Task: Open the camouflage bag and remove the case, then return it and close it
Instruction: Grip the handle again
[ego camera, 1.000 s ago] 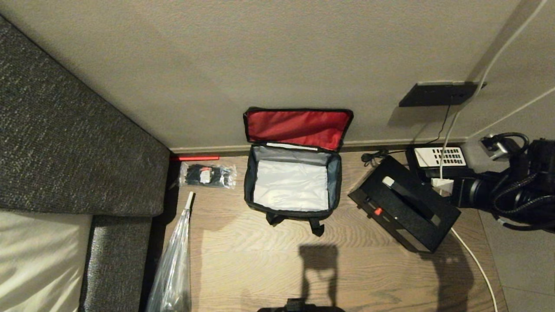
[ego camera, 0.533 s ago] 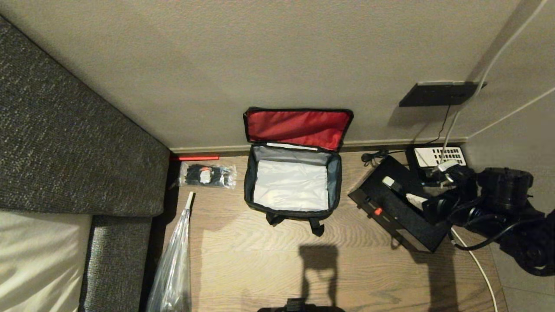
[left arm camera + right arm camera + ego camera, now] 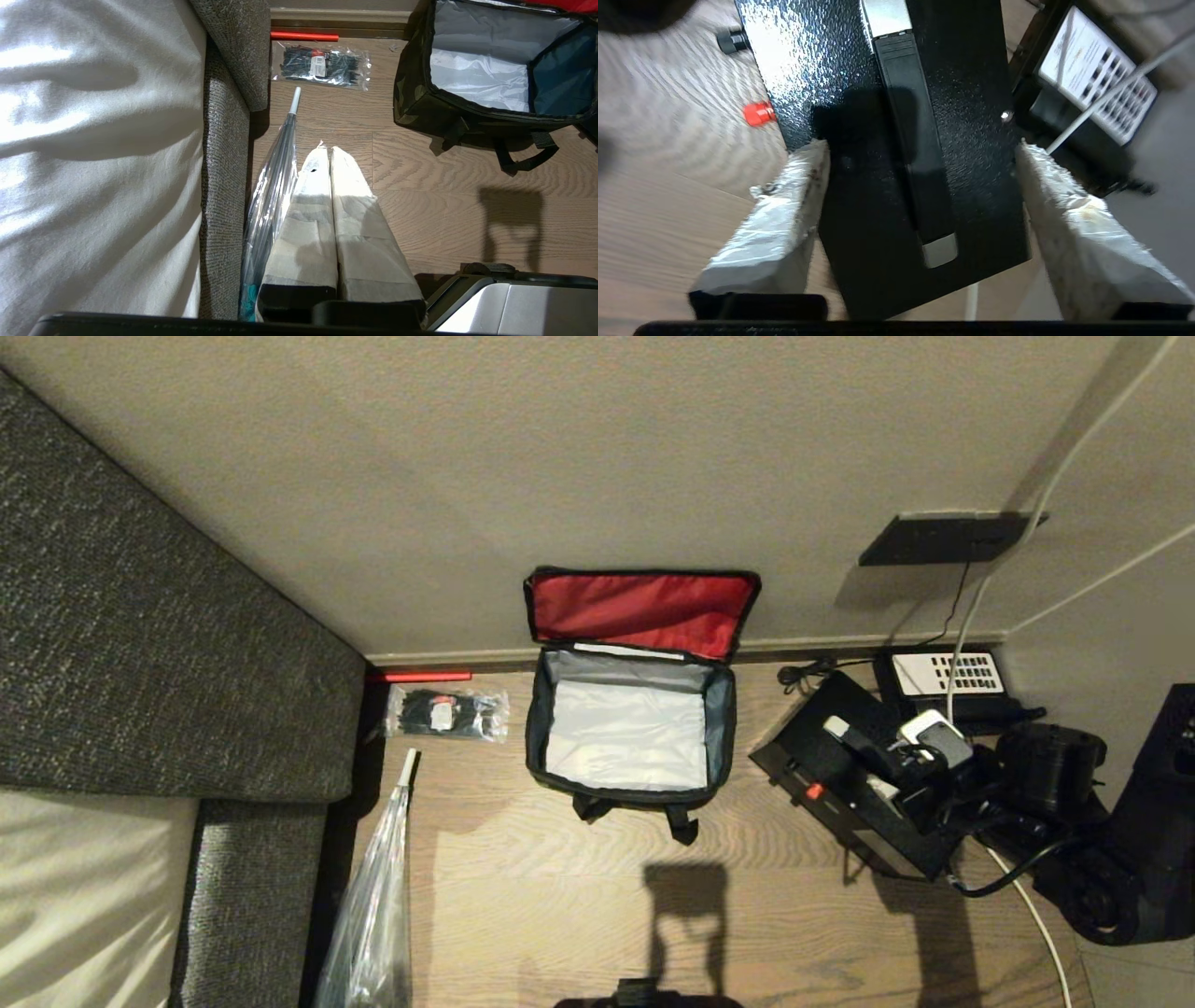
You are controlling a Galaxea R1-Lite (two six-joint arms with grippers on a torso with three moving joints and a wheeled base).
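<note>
My right gripper (image 3: 920, 154) hangs over the case (image 3: 864, 775), fingers apart, straddling its handle (image 3: 915, 140). Case lies on floor beside the camouflage bag (image 3: 627, 728), which is open and empty. Looks rigid and hefty, so I'd grab the handle mid-bar.

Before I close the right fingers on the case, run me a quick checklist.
1. Right gripper open: ok, fingers spread wide.
2. Fingers straddle the case: ok, one on each side above its top; contact cannot tell.
3. Handle centred between fingers: ok, roughly.
4. Camouflage bag open and empty: ok, red lid back against the wall.
5. White cable clear of the case: cannot tell, it runs close by.
6. Left gripper parked, shut, away from the bag: ok.
</note>
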